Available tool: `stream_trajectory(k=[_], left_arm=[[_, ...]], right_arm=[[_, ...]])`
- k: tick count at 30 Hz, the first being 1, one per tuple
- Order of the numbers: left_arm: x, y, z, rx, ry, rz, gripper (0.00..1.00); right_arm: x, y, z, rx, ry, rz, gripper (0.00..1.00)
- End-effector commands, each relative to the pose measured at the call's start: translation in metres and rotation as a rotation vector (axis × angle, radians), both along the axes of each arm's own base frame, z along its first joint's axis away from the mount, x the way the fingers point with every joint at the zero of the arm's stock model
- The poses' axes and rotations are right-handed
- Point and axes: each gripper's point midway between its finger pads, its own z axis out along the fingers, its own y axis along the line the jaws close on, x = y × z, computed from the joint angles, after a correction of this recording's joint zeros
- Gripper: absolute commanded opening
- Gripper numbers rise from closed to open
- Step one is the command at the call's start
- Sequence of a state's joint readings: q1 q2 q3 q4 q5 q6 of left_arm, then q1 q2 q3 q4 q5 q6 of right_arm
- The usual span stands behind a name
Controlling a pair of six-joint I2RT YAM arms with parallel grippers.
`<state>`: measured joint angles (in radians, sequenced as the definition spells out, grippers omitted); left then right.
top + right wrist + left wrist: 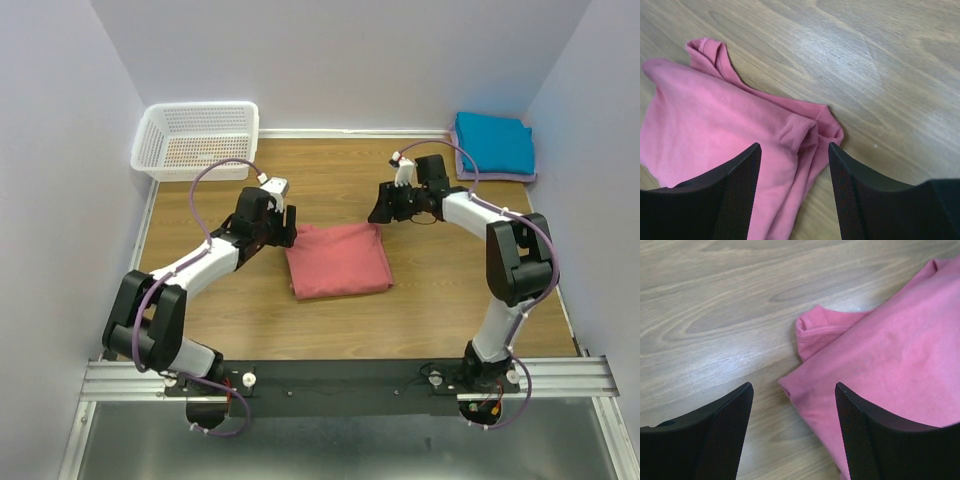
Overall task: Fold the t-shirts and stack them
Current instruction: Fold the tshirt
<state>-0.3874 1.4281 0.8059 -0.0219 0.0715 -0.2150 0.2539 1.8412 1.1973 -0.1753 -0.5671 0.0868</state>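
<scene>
A salmon-pink t-shirt [338, 259] lies folded into a rough square mid-table. My left gripper [283, 232] is open and empty at its far left corner; in the left wrist view the shirt [890, 355] lies under the right finger, its corner between the jaws [794, 390]. My right gripper [384, 208] is open and empty at its far right corner; the right wrist view shows the bunched corner [805, 132] between the jaws [794, 150]. A folded teal-blue t-shirt [494, 142] lies on a pale lavender one [497, 177] at the far right corner.
A white lattice basket [197, 138] stands at the far left corner. Purple-grey walls close in the wooden table [330, 190] at back and sides. The black rail [350, 375] with the arm bases runs along the near edge.
</scene>
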Motion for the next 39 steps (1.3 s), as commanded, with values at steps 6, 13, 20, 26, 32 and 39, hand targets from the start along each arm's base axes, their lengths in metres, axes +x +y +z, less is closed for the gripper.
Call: stream_trajectory(k=[6,13,20,26,32,39], left_arm=[[0.014,-0.018,-0.009,0.034,-0.034,-0.164,0.74],[0.020,-0.022,-0.026,0.058,0.005,-0.191,0.74],[0.014,-0.028,-0.041,0.047,0.057,-0.234,0.68],[0.014,-0.026,-0.045,0.056,0.070,-0.227,0.65],[0.013,-0.011,-0.051,0.100,0.100,-0.164,0.66],[0.005,-0.013,-0.049,-0.014,0.139,-0.190,0.66]], right_arm=[[0.000,0.020,-0.009,0.075,-0.022,0.204,0.61],[-0.006,0.026,-0.022,0.108,0.018,0.241,0.57],[-0.008,0.028,-0.019,0.124,0.018,0.253,0.28],[-0.009,0.028,-0.018,0.128,0.021,0.255,0.10],[-0.010,0.029,-0.015,0.134,0.015,0.260,0.09],[-0.010,0.028,-0.016,0.130,0.017,0.256,0.09]])
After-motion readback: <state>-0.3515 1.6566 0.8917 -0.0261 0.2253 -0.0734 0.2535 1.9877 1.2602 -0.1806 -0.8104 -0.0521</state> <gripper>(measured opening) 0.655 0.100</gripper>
